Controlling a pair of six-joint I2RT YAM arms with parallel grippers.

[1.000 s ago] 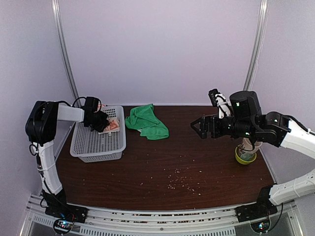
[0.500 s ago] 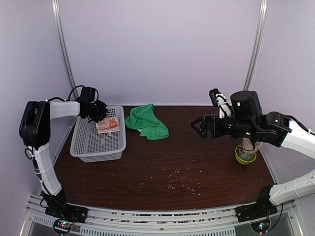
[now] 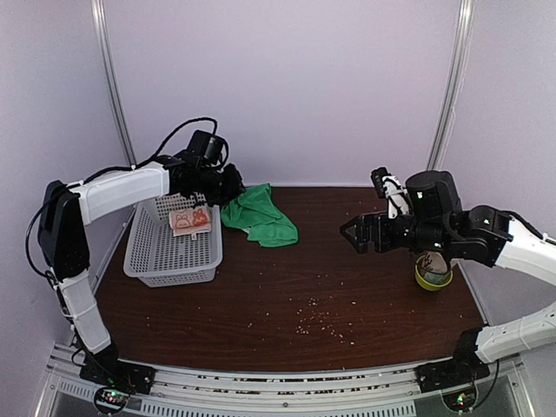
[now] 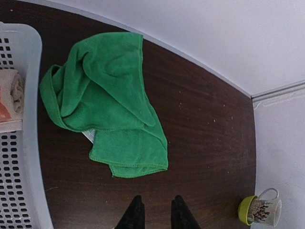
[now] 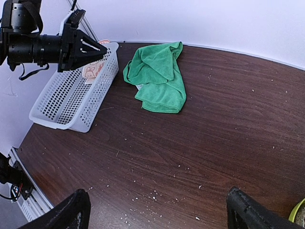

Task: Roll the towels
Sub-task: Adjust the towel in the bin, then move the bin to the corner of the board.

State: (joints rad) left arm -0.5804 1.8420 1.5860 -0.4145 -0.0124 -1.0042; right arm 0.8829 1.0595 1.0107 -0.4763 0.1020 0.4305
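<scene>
Spreading wide, the right gripper [image 3: 349, 233] holds nothing, its fingers cut off in its wrist view; the right arm [image 3: 486, 234] half hides a mug [image 3: 432, 274]; crumbs [image 3: 317, 318] dot the table [image 3: 391, 321]; the green towel [image 3: 259, 217] lies crumpled beside the basket [image 3: 169, 261], the pink towel [image 3: 189, 220] inside it; the left gripper [image 4: 157, 200], barely parted and empty, hovers near both.

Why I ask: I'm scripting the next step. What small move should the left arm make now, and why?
Probably lower the left gripper onto the nearest edge of the green towel, opening wider. The towel lies crumpled, unrolled, on the table beside the basket; the gripper hovers near it, jaws narrowly apart and empty. The printed towel lies in the basket.
</scene>
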